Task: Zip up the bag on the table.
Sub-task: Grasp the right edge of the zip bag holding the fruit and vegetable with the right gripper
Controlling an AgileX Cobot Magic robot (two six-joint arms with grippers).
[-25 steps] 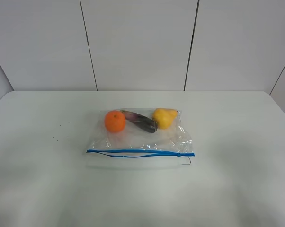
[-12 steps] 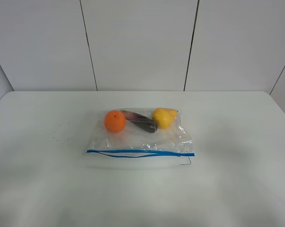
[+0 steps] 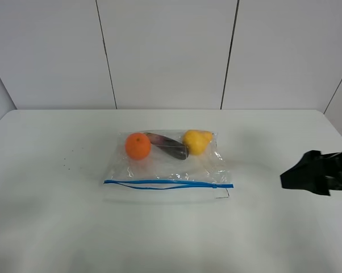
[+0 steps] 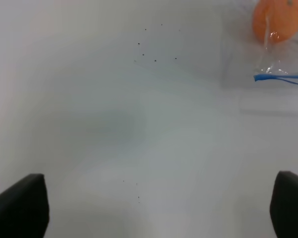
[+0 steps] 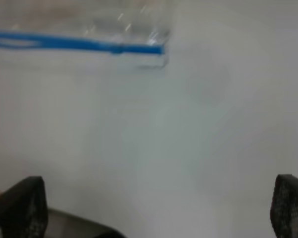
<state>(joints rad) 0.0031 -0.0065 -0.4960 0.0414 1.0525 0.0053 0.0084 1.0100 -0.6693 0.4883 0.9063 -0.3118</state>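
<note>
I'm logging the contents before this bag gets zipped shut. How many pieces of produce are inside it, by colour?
Orange: 1, the orange fruit
Purple: 1, the eggplant
Yellow: 1, the yellow fruit
Total: 3, all inside the bag

Tabletop [image 3: 57, 227]: plain white, no pattern, apart from a loose scatter of tiny dark specks [image 3: 69, 160].

Bag [image 3: 159, 170]: clear, colourless plastic with pale glints. Zipper strip [image 3: 159, 182] is bright blue, with a thinner, darker blue line alongside.

Inside the bag:
- Round fruit [image 3: 138, 145]: solid orange.
- Long vegetable [image 3: 170, 147]: dark purple, near black, with a pale sheen.
- Lumpy fruit [image 3: 197, 141]: yellow.

Right tool [image 3: 296, 175]: matt black. Left tool [image 4: 154, 208]: fingers [image 4: 20, 206] black likewise.

Wall panels [image 3: 165, 51]: off-white, divided by thin dark seams.
</note>
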